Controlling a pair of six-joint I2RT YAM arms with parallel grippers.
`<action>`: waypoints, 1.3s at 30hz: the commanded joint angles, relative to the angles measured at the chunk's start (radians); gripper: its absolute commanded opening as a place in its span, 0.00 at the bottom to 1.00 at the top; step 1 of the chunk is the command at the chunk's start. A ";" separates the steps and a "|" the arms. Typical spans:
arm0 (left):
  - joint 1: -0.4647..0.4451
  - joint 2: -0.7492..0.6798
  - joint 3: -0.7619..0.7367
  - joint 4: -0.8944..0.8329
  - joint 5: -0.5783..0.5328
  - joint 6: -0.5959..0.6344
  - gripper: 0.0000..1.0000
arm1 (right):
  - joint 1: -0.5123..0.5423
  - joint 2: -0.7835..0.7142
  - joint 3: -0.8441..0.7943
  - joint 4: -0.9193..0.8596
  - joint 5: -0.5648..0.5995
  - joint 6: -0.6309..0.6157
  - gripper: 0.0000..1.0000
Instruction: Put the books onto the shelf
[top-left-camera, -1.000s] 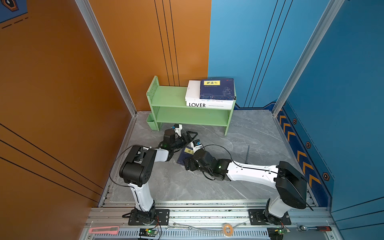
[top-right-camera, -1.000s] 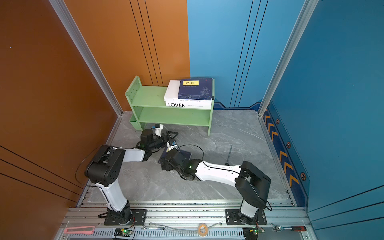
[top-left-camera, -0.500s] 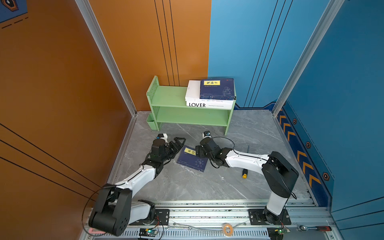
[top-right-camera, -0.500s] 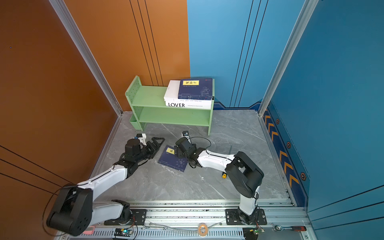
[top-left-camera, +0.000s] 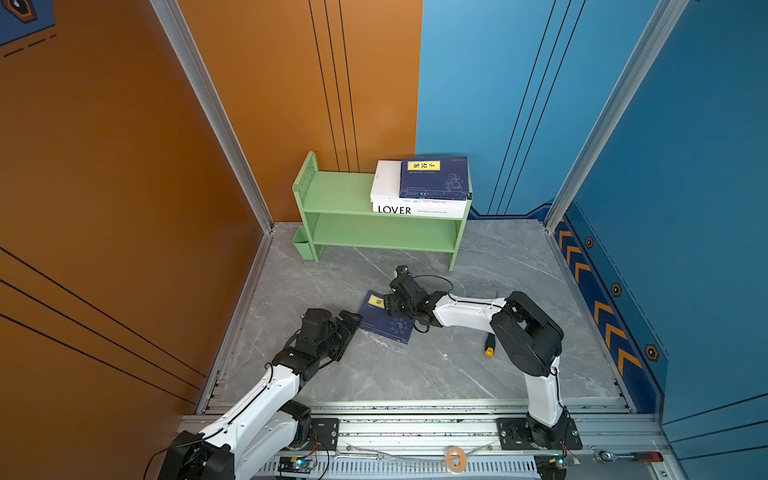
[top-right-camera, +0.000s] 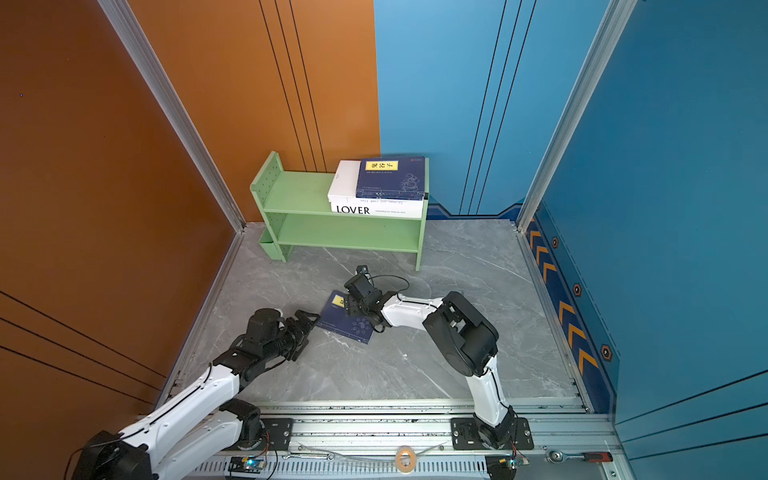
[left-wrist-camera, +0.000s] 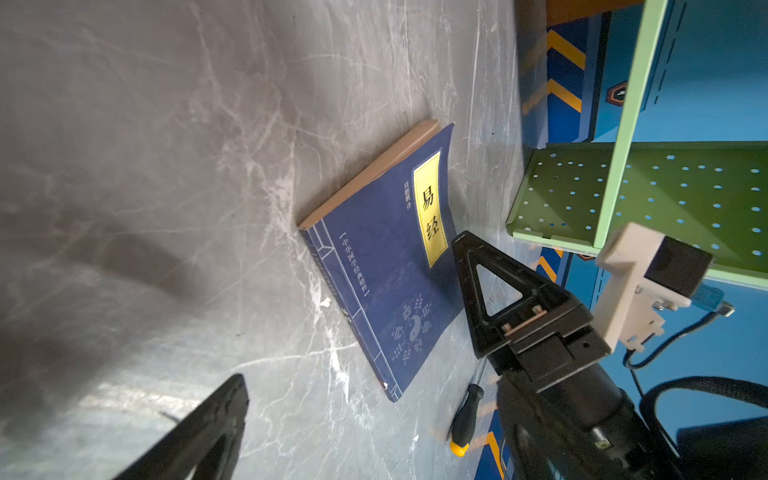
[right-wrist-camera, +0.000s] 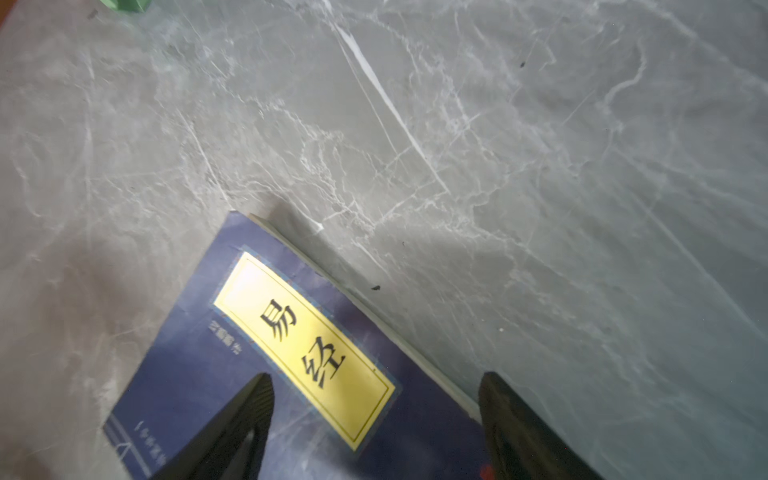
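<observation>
Here the left gripper and right gripper are held open at the book. Its edge should be pinched squarely.

beneath my right gripper the blue book has a matt paper cover (bare cream page edges); ahead, smooth marble-look floor, faintly glossy.

Screwdriver: black-handled screwdriver with a yellow cap lying on the grey marbled floor
Tape: tan tape roll flat on the front metal rail
Ratchet: red-handled metal ratchet at that rail's right end
</observation>
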 joint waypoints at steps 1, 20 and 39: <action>-0.028 0.058 0.045 -0.001 -0.004 -0.023 0.94 | -0.002 0.030 0.036 -0.040 -0.012 -0.013 0.78; -0.106 0.362 0.055 0.284 -0.026 -0.085 0.94 | 0.031 0.160 0.068 -0.071 -0.143 0.037 0.70; -0.097 0.340 0.047 0.723 0.022 -0.042 0.88 | 0.061 0.197 0.108 -0.117 -0.313 0.057 0.67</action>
